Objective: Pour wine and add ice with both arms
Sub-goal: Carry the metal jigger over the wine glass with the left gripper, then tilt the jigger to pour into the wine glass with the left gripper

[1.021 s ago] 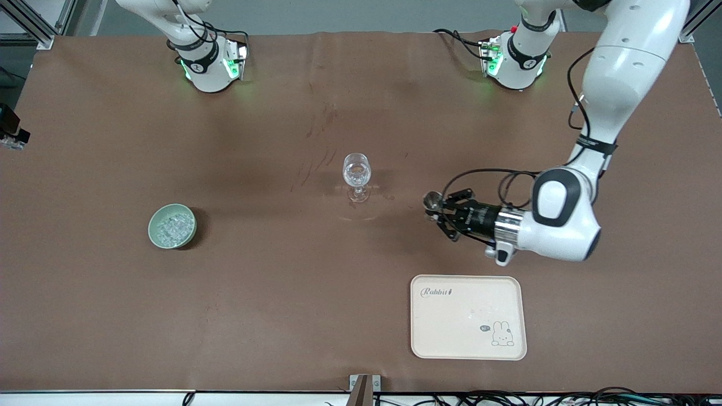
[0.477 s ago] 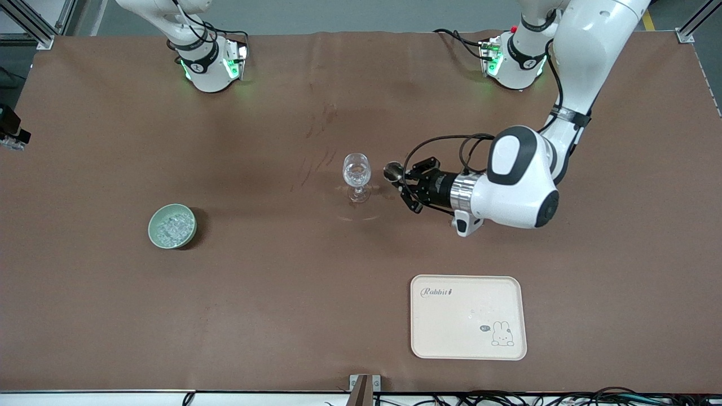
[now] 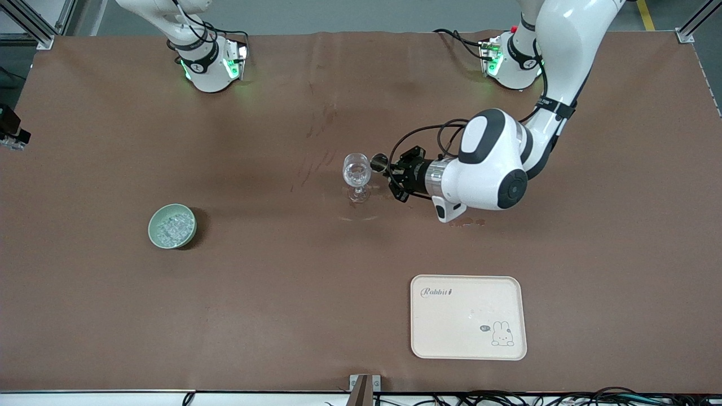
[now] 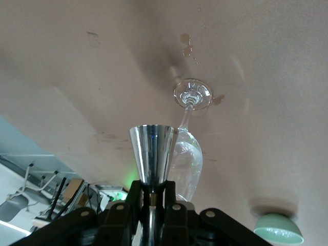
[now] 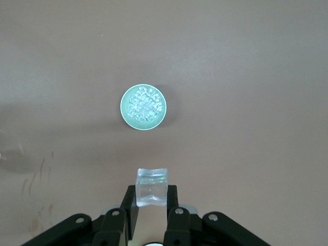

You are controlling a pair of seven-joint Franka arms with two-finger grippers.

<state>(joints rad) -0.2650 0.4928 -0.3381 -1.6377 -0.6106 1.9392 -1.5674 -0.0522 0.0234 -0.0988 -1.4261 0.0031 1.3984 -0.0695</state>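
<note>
Brown table (image 3: pixel 271 293): bowl (image 3: pixel 172 226) holds ice (image 3: pixel 171 228); left hand (image 3: pixel 391 171) pinching jigger (image 3: pixel 379 163); right hand (image 5: pixel 150 207) pinching cube (image 5: pixel 151 186).

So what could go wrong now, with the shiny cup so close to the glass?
The left gripper holds the metal jigger tipped right against the wine glass. A nudge might topple that tall, thin-stemmed glass. Wine poured from the side could also miss the rim and spill on the table. The right gripper pinches an ice cube high over the bowl; it could slip out.
</note>
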